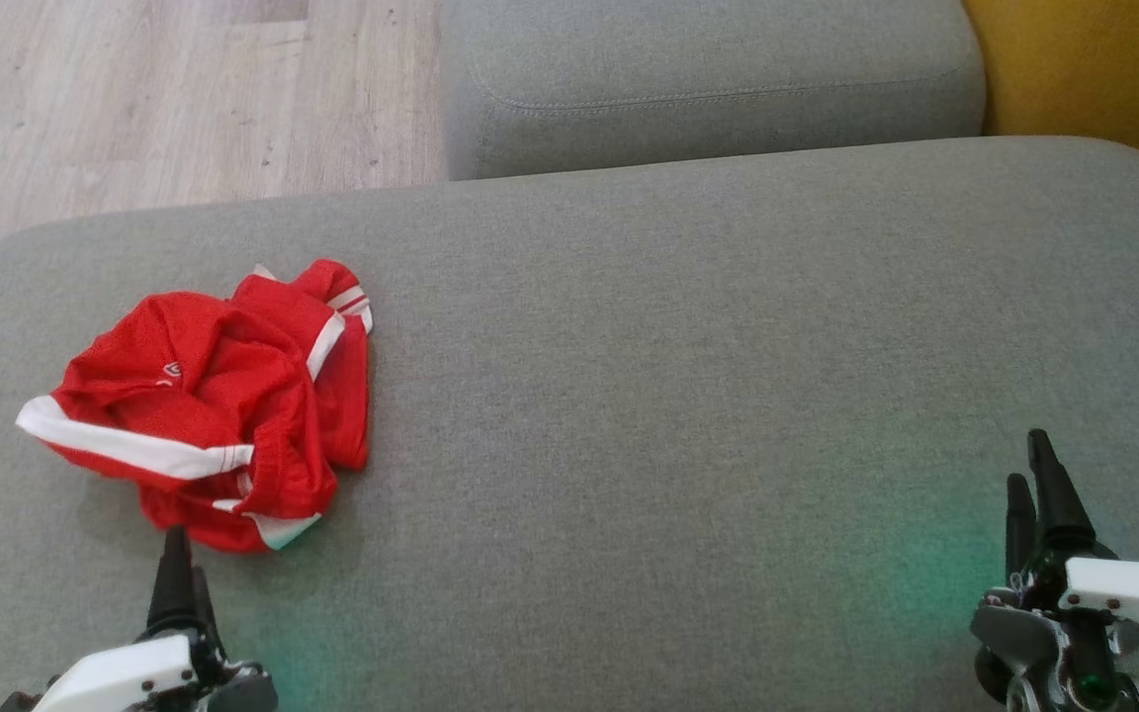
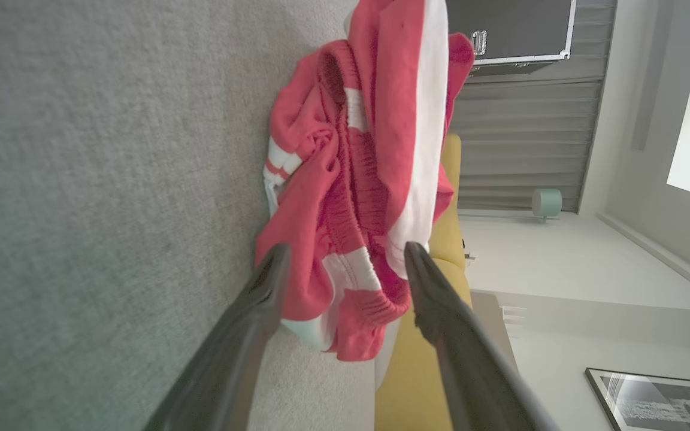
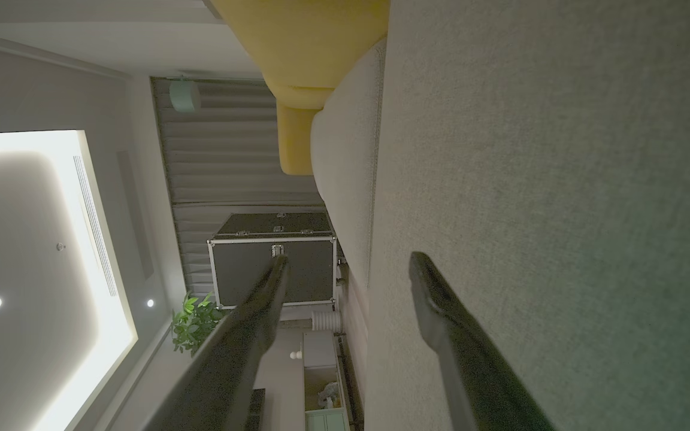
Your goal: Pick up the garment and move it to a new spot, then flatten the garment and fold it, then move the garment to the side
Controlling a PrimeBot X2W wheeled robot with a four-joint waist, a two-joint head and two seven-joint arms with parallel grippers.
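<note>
The red garment (image 1: 204, 396) lies in a crumpled heap on the left part of the grey sofa seat (image 1: 688, 396). It has white stripes and it is all bunched up, with folds going every way. No part of it looks flat or folded. So I think the job is right at the start, and the garment has not been picked up yet.

The left claw (image 1: 177, 554) is down by the near edge of the heap. Its two dark fingers are spread wide apart and they hold nothing. In the left wrist view the tips sit on either side of the near bit of cloth. They are very close to it, but I cannot tell if they touch it. The claw looks ready to pinch the cloth.

The right claw (image 1: 1028, 460) is far over on the other side of the seat, well apart from the garment. Its fingers are spread wide too, and they hold nothing.

I think nearly everything is left to do. First the garment must be grabbed and lifted to a new spot. The big bare middle of the seat looks like a good place for it. Then it must be smoothed out flat, folded, and moved to the side.
</note>
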